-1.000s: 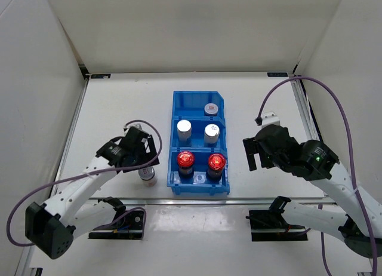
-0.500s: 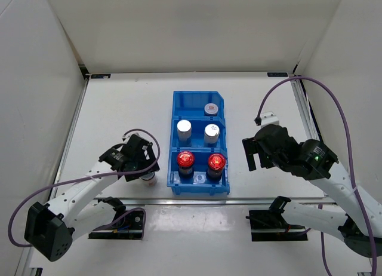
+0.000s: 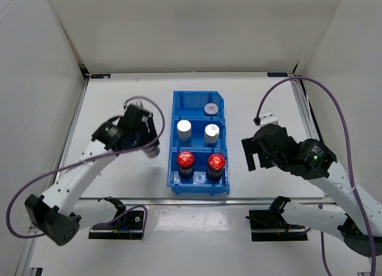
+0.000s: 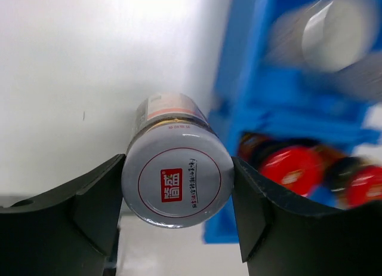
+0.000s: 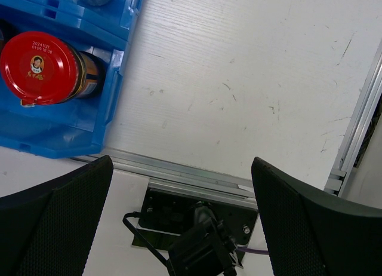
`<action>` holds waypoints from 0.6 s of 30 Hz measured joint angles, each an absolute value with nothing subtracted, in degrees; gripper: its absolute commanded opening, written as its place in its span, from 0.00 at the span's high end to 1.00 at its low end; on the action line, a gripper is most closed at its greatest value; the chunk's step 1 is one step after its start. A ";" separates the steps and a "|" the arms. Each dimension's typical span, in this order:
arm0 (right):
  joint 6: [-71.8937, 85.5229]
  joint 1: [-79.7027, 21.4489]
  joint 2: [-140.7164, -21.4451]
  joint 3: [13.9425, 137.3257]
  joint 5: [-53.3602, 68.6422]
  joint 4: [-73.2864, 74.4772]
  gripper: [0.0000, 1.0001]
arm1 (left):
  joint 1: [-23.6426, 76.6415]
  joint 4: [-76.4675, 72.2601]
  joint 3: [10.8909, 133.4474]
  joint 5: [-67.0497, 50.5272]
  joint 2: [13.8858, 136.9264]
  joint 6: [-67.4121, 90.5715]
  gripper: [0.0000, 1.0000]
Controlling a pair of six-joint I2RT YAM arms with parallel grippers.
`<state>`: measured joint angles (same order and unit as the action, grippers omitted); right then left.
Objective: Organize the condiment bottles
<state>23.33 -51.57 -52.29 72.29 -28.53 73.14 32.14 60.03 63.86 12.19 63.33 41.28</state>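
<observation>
My left gripper (image 4: 177, 195) is shut on a short condiment bottle (image 4: 177, 175) with a silver lid bearing a red label; it is held off the table just left of the blue bin (image 3: 173, 112). In the top view the left gripper (image 3: 149, 146) hangs beside the bin's middle compartment. A second short silver-lidded bottle (image 3: 210, 109) stands in the far compartment. The middle compartment holds two pale silver-capped bottles (image 3: 184, 128). Two red-capped dark bottles (image 3: 185, 159) fill the near compartment. My right gripper (image 3: 253, 154) stands open and holds nothing, right of the bin.
The right wrist view shows one red-capped bottle (image 5: 39, 60) in the bin's corner (image 5: 59, 135), with the table's metal front rail (image 5: 197, 183) below. White walls enclose the table on three sides.
The left gripper closed on the short bottle near the table's front edge, lifted it, and carried it away from the front edge along the bin's left side. The right arm stayed still.
</observation>
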 measured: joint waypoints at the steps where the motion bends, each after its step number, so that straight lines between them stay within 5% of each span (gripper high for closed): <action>1: 23.33 -51.57 -52.29 72.29 -28.51 73.14 0.00 | 32.14 60.47 69.63 13.34 65.93 39.66 0.78; 9: 23.33 -51.57 -52.29 72.29 -28.45 73.14 0.00 | 30.59 55.99 104.88 11.35 86.50 27.40 0.80; 18: 23.33 -51.57 -52.29 72.29 -28.38 73.14 0.00 | 29.10 52.45 124.53 5.26 116.97 22.44 0.72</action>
